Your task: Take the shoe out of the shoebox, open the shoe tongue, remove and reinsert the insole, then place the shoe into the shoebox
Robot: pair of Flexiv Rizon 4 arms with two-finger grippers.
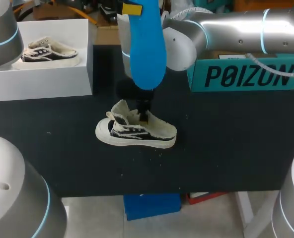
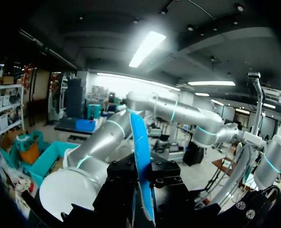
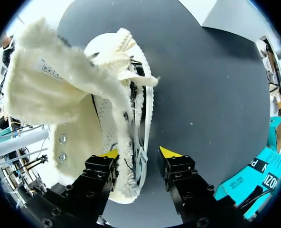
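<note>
Holding insole (image 1: 147, 44) upright, clamped in left tool (image 2: 143, 190) | shoe (image 1: 137, 131) mid-desk (image 1: 226, 148), below insole's lower end, long axis along front edge, toe toward left edge | right tool (image 3: 140, 154) spread, straddling shoe's side wall | reinsertion likely needs insole tilted onto shoe's axis

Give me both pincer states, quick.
Left pincer: closed on the blue insole.
Right pincer: open, straddling the side wall of the shoe.

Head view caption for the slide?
Left gripper holds the blue insole high over the shoe; right gripper down at the shoe's opening.
</note>
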